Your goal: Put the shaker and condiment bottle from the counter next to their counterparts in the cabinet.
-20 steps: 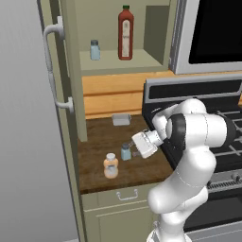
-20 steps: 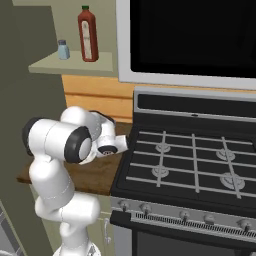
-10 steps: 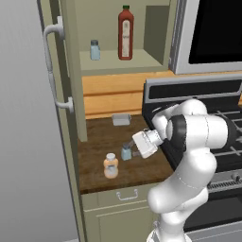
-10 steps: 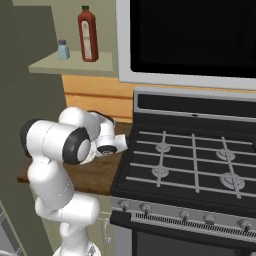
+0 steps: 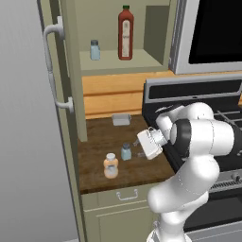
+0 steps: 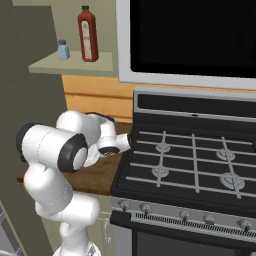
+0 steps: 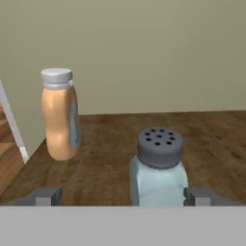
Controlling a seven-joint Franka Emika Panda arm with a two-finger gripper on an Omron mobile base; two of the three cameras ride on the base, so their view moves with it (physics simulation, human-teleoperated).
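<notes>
Gripper (image 7: 122, 196) jaws spread wide, short of the shaker (image 7: 158, 168), seemingly not touching, condiment bottle (image 7: 59, 114) beside.

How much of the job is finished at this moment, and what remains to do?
Nothing is done yet. The shaker and the condiment bottle stand on the counter. The open hand is off-centre from the shaker. Both must go into the cabinet.
</notes>
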